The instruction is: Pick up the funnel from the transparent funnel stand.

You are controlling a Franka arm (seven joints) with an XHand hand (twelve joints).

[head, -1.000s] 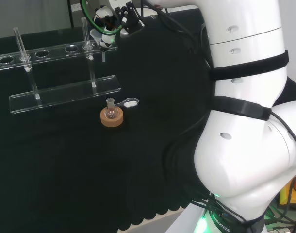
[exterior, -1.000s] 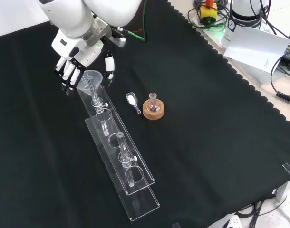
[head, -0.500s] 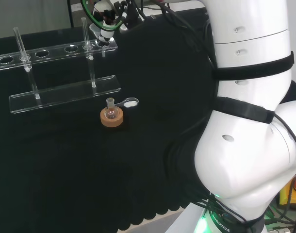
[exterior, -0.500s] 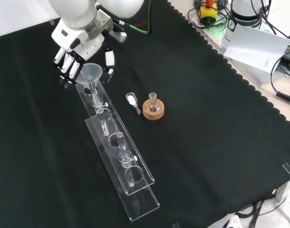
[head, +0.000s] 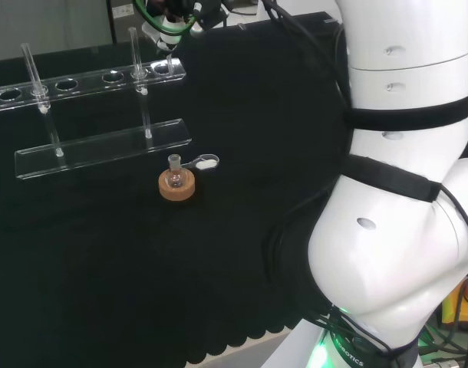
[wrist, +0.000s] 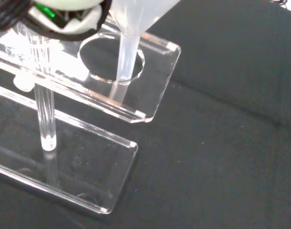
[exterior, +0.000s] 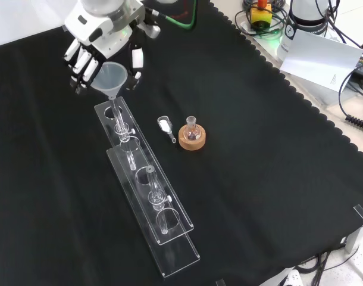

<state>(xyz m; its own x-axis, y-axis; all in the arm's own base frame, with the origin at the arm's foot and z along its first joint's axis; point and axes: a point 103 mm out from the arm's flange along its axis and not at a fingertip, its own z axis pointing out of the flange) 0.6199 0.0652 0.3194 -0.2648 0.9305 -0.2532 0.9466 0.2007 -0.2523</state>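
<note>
Up near the far end of the clear funnel stand (exterior: 147,190), the hand (exterior: 95,42) has its fingers (exterior: 80,62) curled on one side of the clear funnel (exterior: 110,76) and its thumb (exterior: 135,61) on the other, pinching the cone between them. From the front view the funnel's cone sits above the stand's top plate, its stem pointing down at the end hole. The wrist view shows the stem (wrist: 125,52) reaching down into that round hole (wrist: 111,62), the tip about level with the top plate, so the funnel is raised but not clear of the stand. Its cone is tilted a little toward the fingers.

To the right of the stand in the front view, a small white spoon (exterior: 165,126) lies on the black cloth (exterior: 259,149), and just beside it a small glass flask (exterior: 192,126) stands upright in a cork ring (exterior: 192,139). In the head view the same flask (head: 174,172) and cork ring (head: 176,188) sit nearer the camera than the stand (head: 103,146), and the arm's big white links (head: 403,192) rise on the right.
</note>
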